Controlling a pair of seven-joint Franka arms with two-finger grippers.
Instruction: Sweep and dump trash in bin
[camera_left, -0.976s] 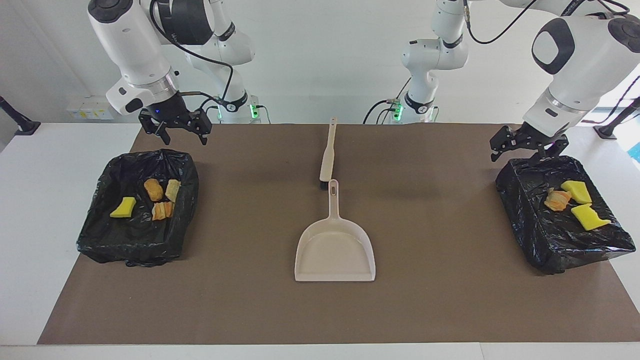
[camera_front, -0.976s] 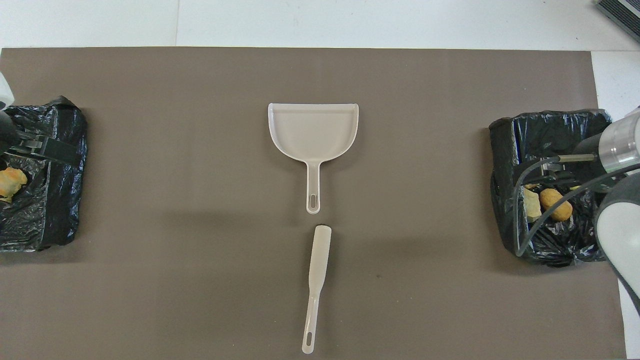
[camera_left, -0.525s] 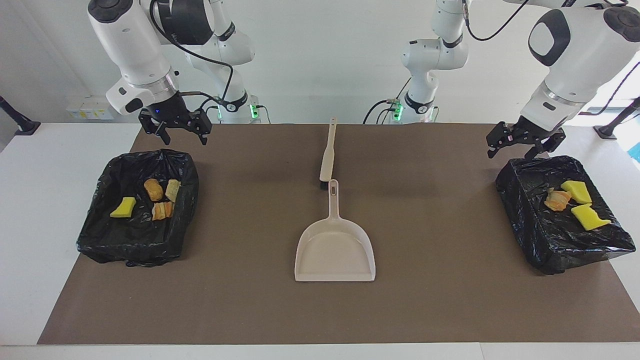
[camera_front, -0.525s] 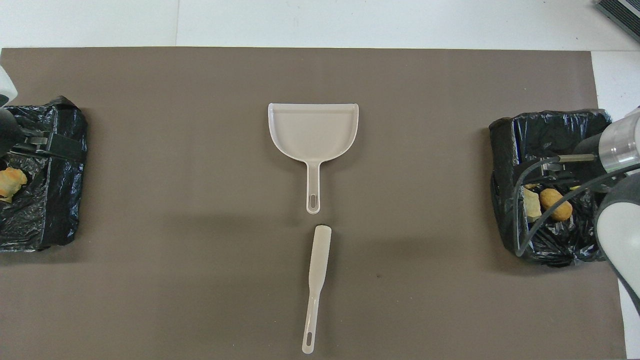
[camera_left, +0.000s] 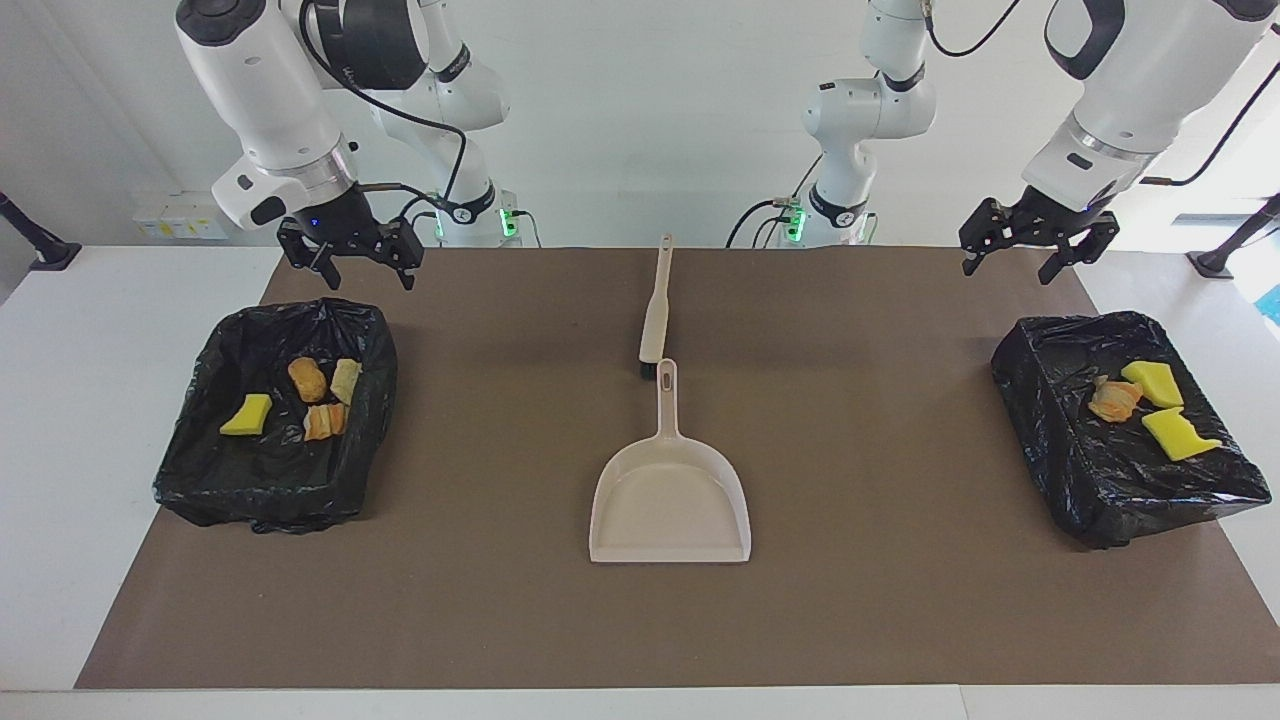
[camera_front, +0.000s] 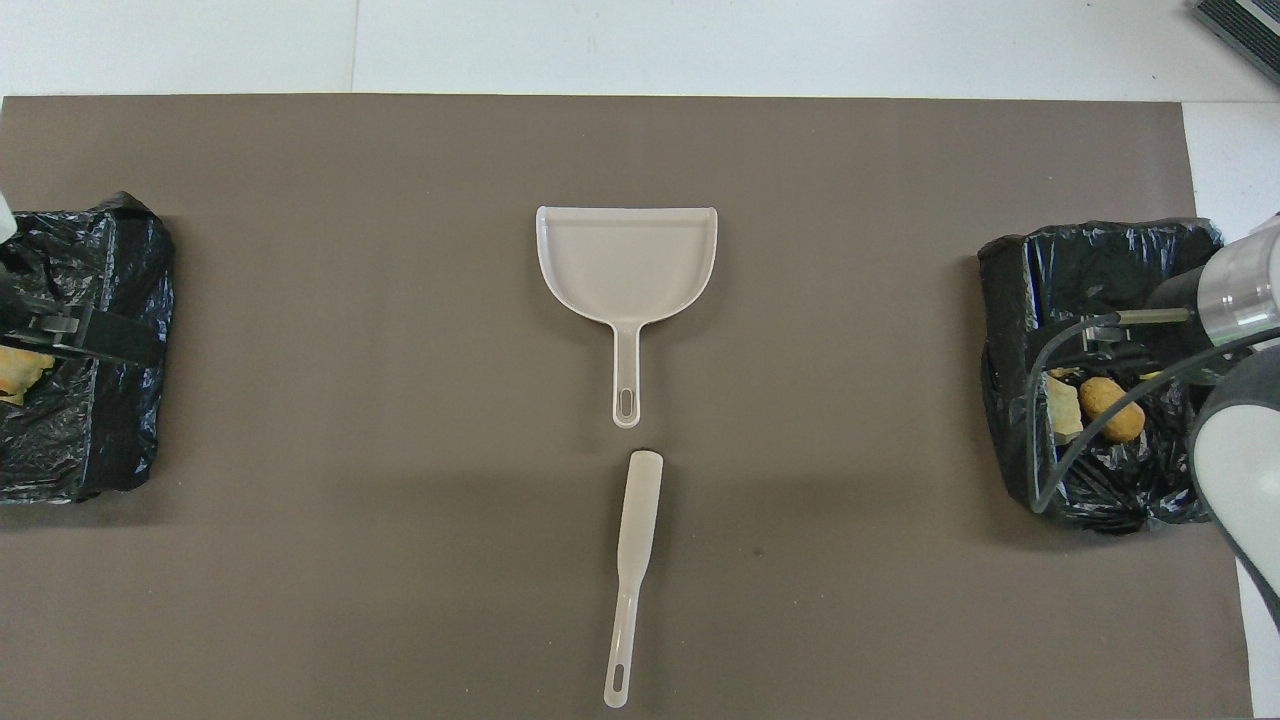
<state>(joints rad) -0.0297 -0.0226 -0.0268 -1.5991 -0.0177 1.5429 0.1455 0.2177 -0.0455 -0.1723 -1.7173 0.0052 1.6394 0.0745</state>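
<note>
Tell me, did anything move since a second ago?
Yes. The left gripper rose a little higher above the bin at its end of the table and still hangs open over it, holding nothing. The right gripper stayed put, open, near the other bin. The trash pieces, dustpan and brush did not move.

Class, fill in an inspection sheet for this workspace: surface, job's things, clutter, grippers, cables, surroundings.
Surface: brown mat on a white table.
Job's things: four trash pieces in the bin at the right arm's end, three in the bin at the left arm's end; dustpan and brush lie mid-mat.
Clutter: nothing seen.
Grippers: left gripper and right gripper open, raised, holding nothing.
Cables: black cables run along both arms.
Surroundings: white wall.
</note>
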